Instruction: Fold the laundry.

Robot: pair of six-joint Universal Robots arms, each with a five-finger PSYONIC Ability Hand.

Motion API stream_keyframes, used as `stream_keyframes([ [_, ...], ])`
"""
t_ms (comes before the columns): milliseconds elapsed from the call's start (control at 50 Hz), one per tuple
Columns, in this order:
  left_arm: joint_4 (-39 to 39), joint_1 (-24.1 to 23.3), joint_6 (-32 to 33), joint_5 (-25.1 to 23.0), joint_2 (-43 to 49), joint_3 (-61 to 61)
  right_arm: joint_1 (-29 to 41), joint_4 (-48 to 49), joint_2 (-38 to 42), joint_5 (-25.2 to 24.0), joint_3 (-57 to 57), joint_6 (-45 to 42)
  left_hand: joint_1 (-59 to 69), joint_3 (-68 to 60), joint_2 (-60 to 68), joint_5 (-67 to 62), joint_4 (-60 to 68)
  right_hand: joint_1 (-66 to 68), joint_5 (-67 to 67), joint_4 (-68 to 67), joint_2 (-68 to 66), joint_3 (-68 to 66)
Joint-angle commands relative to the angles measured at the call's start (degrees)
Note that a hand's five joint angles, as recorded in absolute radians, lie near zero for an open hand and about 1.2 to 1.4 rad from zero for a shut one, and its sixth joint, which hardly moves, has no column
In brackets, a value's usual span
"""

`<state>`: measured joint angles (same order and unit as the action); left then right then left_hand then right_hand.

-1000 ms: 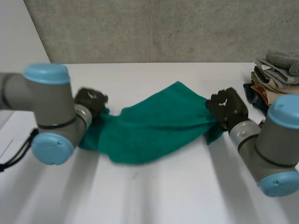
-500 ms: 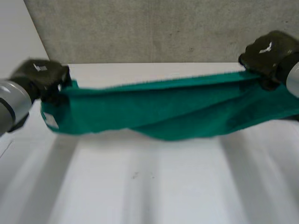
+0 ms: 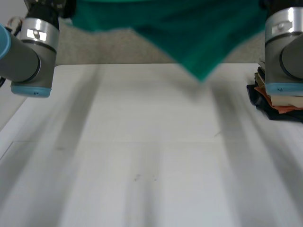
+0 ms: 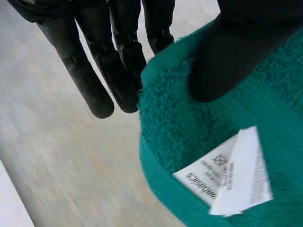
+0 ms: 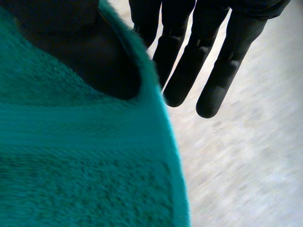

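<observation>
A green towel (image 3: 189, 33) hangs in the air above the white table (image 3: 142, 156), stretched between my two raised arms, its lowest fold drooping to a point right of the middle. In the left wrist view my left hand (image 4: 222, 52) pinches one end of the towel (image 4: 189, 137) between thumb and straight fingers (image 4: 94, 80), beside a white care label (image 4: 227, 177). In the right wrist view my right hand (image 5: 90, 56) pinches the other end of the towel (image 5: 80, 156) the same way, thumb on top and fingers (image 5: 189, 71) behind the edge.
A stack of folded clothes (image 3: 277, 97) lies at the table's right edge, just below my right arm (image 3: 284, 47). My left arm (image 3: 28, 52) stands over the table's left edge. A grey wall (image 3: 118, 47) runs behind the table.
Both hands have swung up and apart, lifting the towel off the table and pulling it out wide until it hangs high over the far side.
</observation>
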<state>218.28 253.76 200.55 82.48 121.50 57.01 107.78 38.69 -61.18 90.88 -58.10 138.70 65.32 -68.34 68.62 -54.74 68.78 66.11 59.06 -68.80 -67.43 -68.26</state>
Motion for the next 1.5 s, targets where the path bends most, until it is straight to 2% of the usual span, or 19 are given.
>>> stream_keyframes([
  [20, 0.4, -0.1, -1.1, 0.0, -0.4, 3.8, 1.2, -3.5, -0.4, -1.4, -2.4, 0.9, 14.7, -11.7, 11.4, -15.3, 11.2, 13.9, 10.9, -11.2, -12.6, -11.7],
  [180, -6.0, 0.1, -0.8, 0.0, 0.8, 11.8, 1.7, -12.8, 2.0, -3.1, -8.7, 1.3, 14.7, -11.7, 11.4, -15.3, 11.2, 13.9, 10.9, -11.2, -12.6, -11.7],
  [340, -13.3, -0.1, 0.3, 0.0, 2.4, 27.0, 2.3, -16.7, 4.0, -3.2, -20.8, 1.2, 14.7, -11.7, 11.4, -15.3, 11.2, 13.9, 10.9, -11.2, -12.6, -11.7],
  [460, -15.1, -0.3, 4.3, 0.0, 1.6, 35.1, 2.3, -16.9, 4.8, -3.2, -26.9, 1.1, -4.4, 7.5, -7.7, 3.9, -7.9, 13.9, 10.9, -11.2, -12.6, -11.7],
  [480, -15.1, -0.4, 6.2, 0.1, 1.4, 36.5, 2.3, -17.0, 4.7, -3.2, -27.7, 1.0, -11.1, 14.2, -14.4, 10.6, -14.6, 13.9, 10.9, -11.2, -12.6, -11.7],
  [520, -15.2, -0.3, 7.7, 0.3, 0.7, 37.2, 2.3, -17.0, 4.3, -3.2, -28.4, 1.0, -14.7, 17.7, -18.0, 14.1, -18.2, 13.9, 10.9, -11.2, -12.6, -11.7],
  [620, -15.3, 0.1, 9.5, 0.3, -5.6, 38.2, 2.3, -18.1, 3.9, -3.1, -29.7, 1.4, -29.7, 32.7, -33.0, 29.1, -33.1, 13.9, 10.9, -11.2, -12.6, -11.7],
  [880, -20.5, 0.1, 9.8, -0.3, -13.0, 46.1, 2.1, -20.9, -1.0, -3.1, -31.7, 3.6, -29.7, 32.7, -33.0, 29.1, -33.2, 13.9, 10.9, -11.2, -12.6, -11.7],
  [1060, -20.1, 0.7, 10.3, -0.4, -8.7, 46.0, 2.1, -20.9, -0.9, -3.1, -31.8, 3.8, -28.4, 31.4, -31.7, 27.8, -31.8, 13.9, 10.9, -11.2, -12.6, -11.7],
  [1160, -20.6, 0.8, 11.2, -0.3, -3.1, 44.2, 2.0, -21.0, -1.0, -3.1, -32.3, 3.8, -21.0, 24.0, -24.3, 20.4, -24.4, 13.9, 10.9, -11.2, -12.6, -11.7],
  [1260, -20.7, 0.7, 11.8, -0.1, -4.3, 44.8, 1.6, -21.0, -1.0, -3.1, -32.5, 3.8, -19.9, 23.0, -23.3, 19.4, -23.4, 13.9, 10.9, -11.2, -12.6, -11.7],
  [1300, -21.1, 0.7, 11.0, 0.0, -6.5, 44.9, 1.7, -21.0, -1.0, -3.1, -32.7, 3.8, -20.8, 23.8, -24.1, 20.2, -24.2, 13.9, 10.9, -11.2, -12.6, -11.7],
  [1400, -25.0, 0.6, 10.0, -0.2, -11.5, 47.9, 1.7, -21.0, -1.0, -3.0, -32.8, 3.7, -32.5, 35.5, -35.8, 31.9, -36.0, 13.9, 10.9, -11.2, -12.6, -11.7],
  [1500, -27.6, 0.4, 9.3, -1.0, -11.9, 49.3, 1.7, -21.0, -1.0, -2.9, -33.0, 3.5, -39.0, 42.0, -42.3, 38.4, -42.4, 13.9, 10.9, -11.2, -12.6, -11.7],
])
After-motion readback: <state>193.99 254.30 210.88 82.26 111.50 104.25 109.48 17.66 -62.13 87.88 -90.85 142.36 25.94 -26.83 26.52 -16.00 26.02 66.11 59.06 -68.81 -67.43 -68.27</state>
